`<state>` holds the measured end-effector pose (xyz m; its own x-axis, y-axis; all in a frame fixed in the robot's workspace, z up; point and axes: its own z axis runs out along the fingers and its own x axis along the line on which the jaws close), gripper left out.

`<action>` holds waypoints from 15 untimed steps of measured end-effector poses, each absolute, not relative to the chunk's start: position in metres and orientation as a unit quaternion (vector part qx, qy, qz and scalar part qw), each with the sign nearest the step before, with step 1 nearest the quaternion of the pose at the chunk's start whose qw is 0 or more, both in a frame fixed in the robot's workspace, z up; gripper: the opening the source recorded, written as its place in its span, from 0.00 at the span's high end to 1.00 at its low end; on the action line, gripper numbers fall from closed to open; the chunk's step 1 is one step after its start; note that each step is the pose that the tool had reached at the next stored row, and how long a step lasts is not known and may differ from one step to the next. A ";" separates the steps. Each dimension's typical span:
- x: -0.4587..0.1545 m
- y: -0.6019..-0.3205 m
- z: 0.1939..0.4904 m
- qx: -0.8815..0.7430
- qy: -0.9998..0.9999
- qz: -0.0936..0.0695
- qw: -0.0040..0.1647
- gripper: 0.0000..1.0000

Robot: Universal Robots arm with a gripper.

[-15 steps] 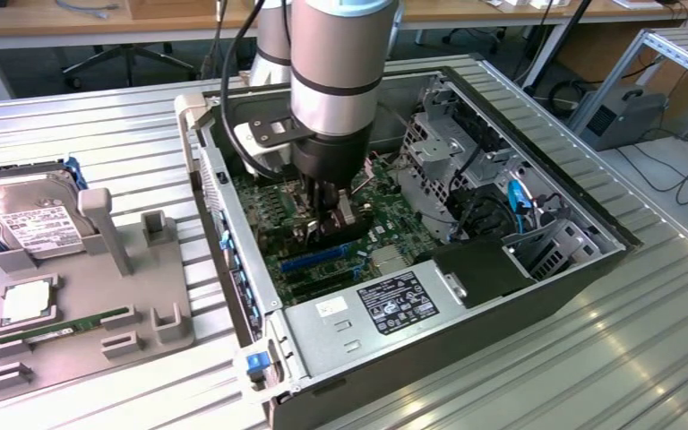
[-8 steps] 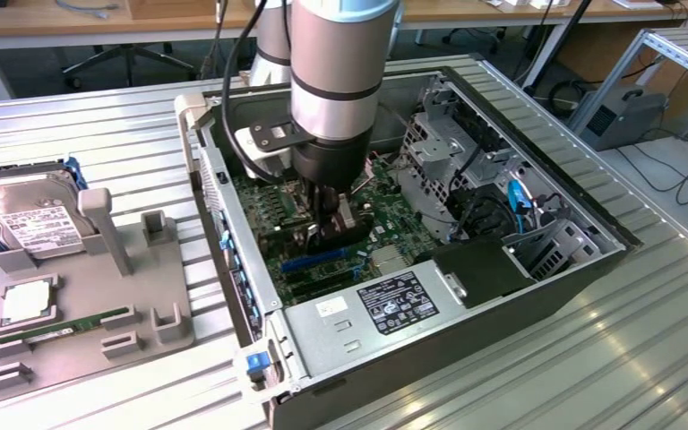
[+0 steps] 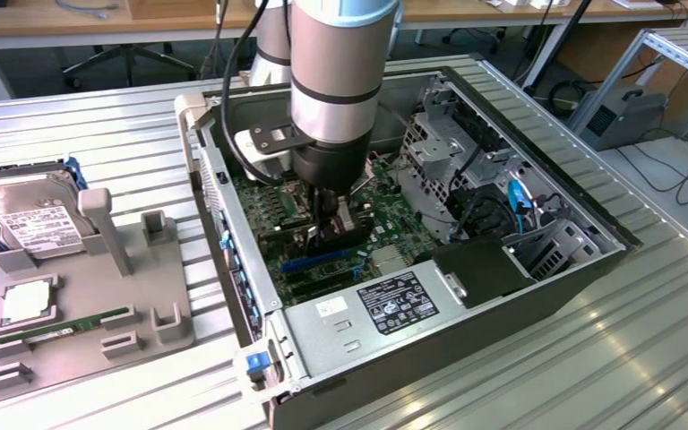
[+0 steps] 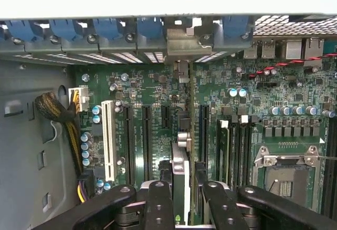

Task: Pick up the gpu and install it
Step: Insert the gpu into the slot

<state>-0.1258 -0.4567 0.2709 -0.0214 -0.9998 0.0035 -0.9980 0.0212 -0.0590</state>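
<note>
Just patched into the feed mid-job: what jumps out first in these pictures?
The big grey robot arm plunges straight down into the open computer case at the middle of the exterior view. Its gripper is closed on the gpu, held edge-on just above the green motherboard and its slots. At the exterior view's left, a grey parts stand holds a hard drive.

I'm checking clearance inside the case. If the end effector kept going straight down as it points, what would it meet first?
Probably the motherboard: the end effector grips the gpu on edge above its slots, so the card's lower edge should touch first. Depth is unclear.
</note>
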 end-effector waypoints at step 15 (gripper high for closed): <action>-0.127 -0.456 0.268 -0.693 0.720 -0.022 0.019 0.73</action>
